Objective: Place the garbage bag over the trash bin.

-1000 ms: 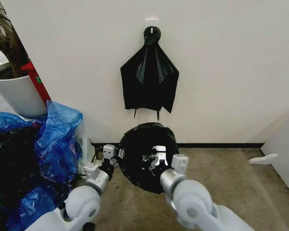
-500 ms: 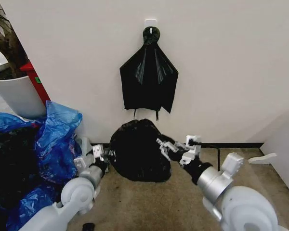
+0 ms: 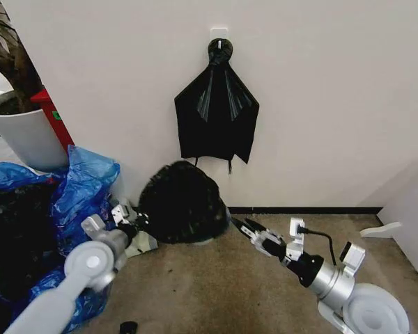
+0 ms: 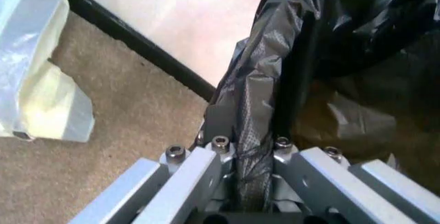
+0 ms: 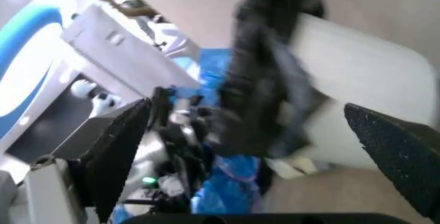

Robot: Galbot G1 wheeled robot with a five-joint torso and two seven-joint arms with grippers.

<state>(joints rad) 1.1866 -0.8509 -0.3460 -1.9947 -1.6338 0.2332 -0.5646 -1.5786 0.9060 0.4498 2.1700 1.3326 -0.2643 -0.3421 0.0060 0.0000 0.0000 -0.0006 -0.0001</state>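
From my remote station I see the garbage bag (image 3: 179, 202), glossy wrinkled black plastic, lining the bin with its mouth open against the base of the wall. It drapes over the trash bin (image 5: 357, 116); in the right wrist view the bin's cream-white side shows bare beneath the bag's bunched edge.

My left gripper (image 3: 125, 217) sits at the bag's left edge, and the left wrist view shows its jaws clamped on a gathered fold of the black plastic. My right gripper (image 3: 254, 233) hovers just to the right of the bag, well above the carpet, jaws spread and empty, apart from the plastic.

I judge the task well along: the bag lines the bin and its top is open. What remains, as I read it, is pulling the edge down evenly on the right side and releasing the left hold.

Around this: blue plastic bags (image 3: 83, 195) piled at the left, a white plant pot (image 3: 24, 136) behind them, and a black fan-shaped bundle (image 3: 216, 115) hanging on the wall above.
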